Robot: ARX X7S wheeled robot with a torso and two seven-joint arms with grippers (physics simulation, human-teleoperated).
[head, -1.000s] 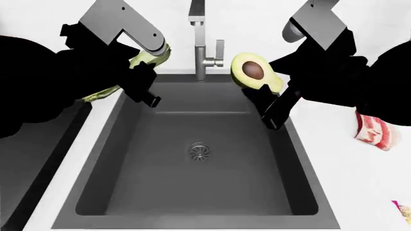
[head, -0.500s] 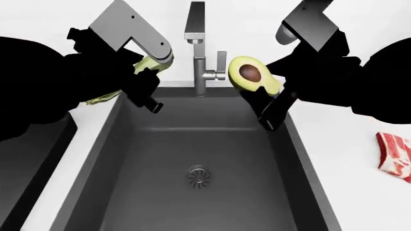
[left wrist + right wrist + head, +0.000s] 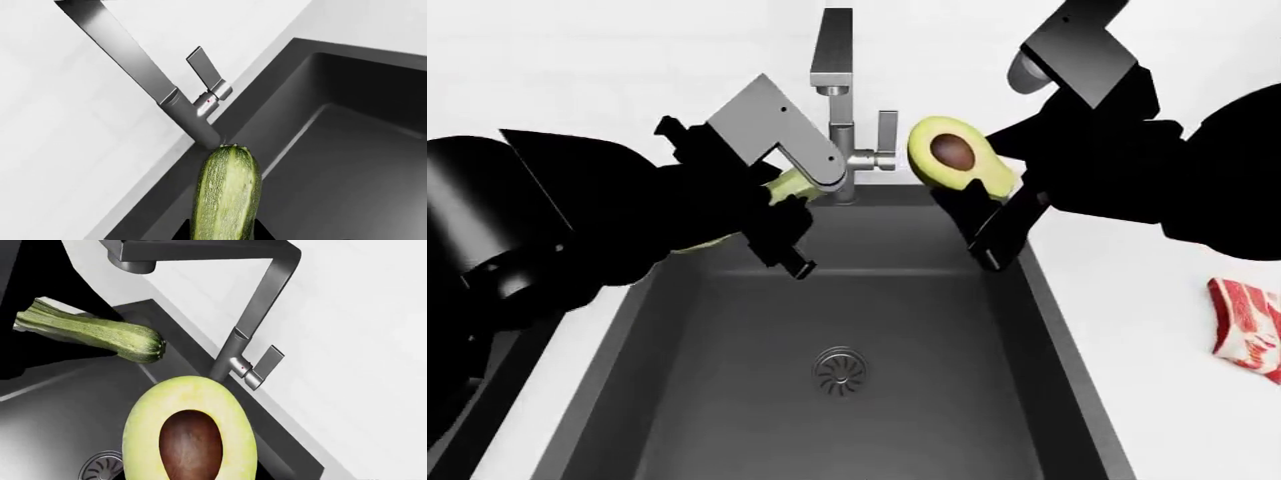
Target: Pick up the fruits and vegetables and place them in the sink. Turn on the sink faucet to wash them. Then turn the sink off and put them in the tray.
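Zucchini: slim, pale green striped zucchini (image 3: 225, 195) sits clamped in the left gripper (image 3: 777, 225), its rounded tip sticking out past the fingers; it hangs over the back left part of the sink, off the basin floor.
Avocado: halved avocado with yellow-green flesh and brown pit (image 3: 958, 152) is held by the right gripper (image 3: 988, 215), cut face turned up toward the head camera, above the back right corner of the sink.
Left gripper: closed on the zucchini (only a sliver of green shows between the black fingers in the head view).
Right gripper: closed on the avocado, one long black finger (image 3: 1004, 232) reaching down over the sink's right wall.
Sink: large rectangular dark grey basin (image 3: 707, 400) lies below both grippers, its round drain (image 3: 841, 368) lower than and between them.
Faucet: tall brushed-steel spout with a short side lever handle (image 3: 841, 120) stands at the back rim between the two grippers; the zucchini tip points at its base, close beside it, and the avocado is just beside the lever (image 3: 265, 366).
Bacon: red-and-white bacon piece (image 3: 1246, 328) rests on the white counter (image 3: 1148, 330), well out to the side of the right gripper.
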